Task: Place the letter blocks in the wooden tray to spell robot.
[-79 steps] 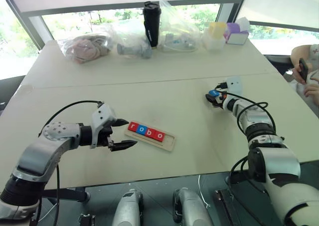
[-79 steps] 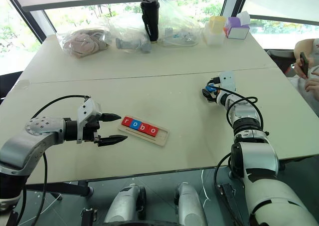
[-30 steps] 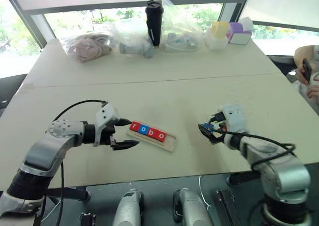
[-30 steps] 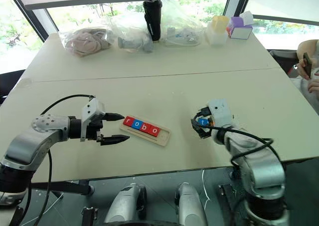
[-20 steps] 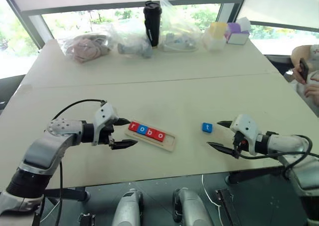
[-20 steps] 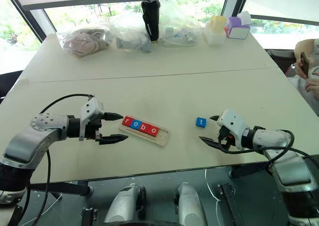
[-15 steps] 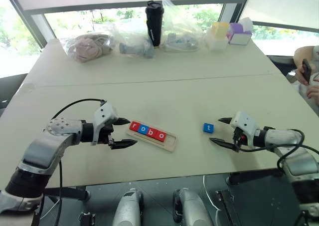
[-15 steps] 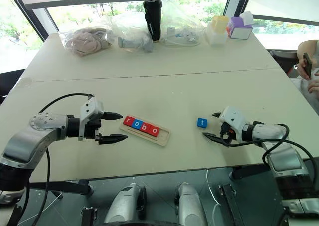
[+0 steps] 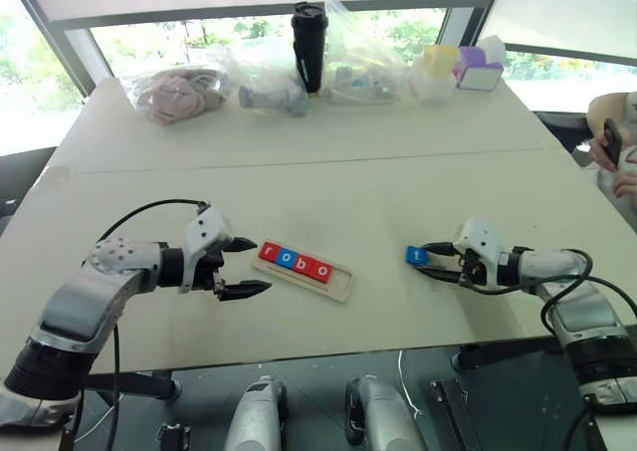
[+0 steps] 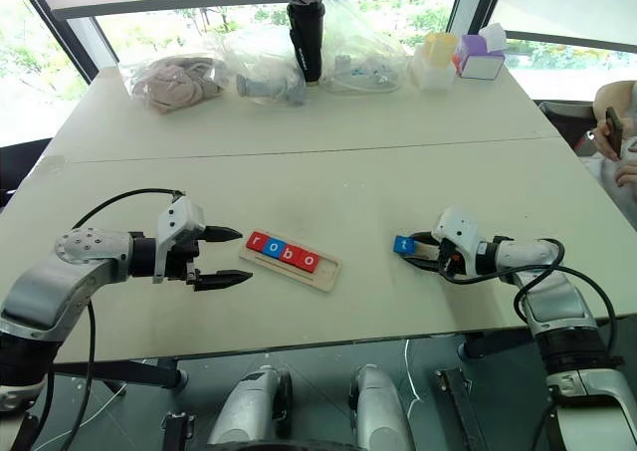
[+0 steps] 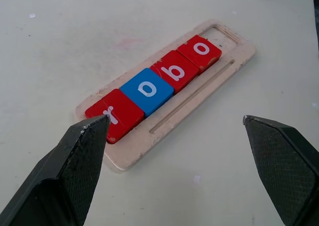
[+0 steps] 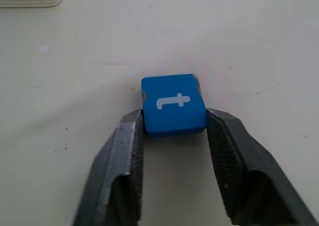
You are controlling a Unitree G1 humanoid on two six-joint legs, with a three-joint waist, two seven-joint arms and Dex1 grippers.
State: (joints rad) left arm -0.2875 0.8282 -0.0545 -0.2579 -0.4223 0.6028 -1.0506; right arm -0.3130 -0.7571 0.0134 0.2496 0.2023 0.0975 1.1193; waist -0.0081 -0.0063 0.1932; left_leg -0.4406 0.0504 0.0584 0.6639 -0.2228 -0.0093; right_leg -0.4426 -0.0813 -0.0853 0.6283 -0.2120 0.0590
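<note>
— Where are the letter blocks right now?

— Four of them sit in the wooden tray (image 9: 341, 283), a pale narrow strip lying at a slant on the near table (image 9: 348, 202). From one end they read r (image 11: 115, 115), o (image 11: 147, 89), b (image 11: 175, 71), o (image 11: 201, 49): red, blue, red, red. The slot at the far end past the last o is bare wood.

— And the fifth one?

— The blue t block (image 12: 173, 105) lies flat on the tabletop, well to the right of the tray. The right gripper (image 12: 174, 128) is low over the table with its two black fingers pressed against the block's opposite sides, pinching it.

— What about the other arm?

— The left gripper (image 9: 241, 267) hangs just beside the tray's r end, its fingers spread wide and holding nothing, tips pointing toward the tray.

— Anything else around?

— Along the far table by the window stand a black tumbler (image 9: 308, 33), some clear plastic bags (image 9: 261, 68), a pinkish bundle (image 9: 171, 95) and small yellow and purple boxes (image 9: 454, 65). A person's hand with a phone (image 9: 609, 142) shows at the right edge
</note>
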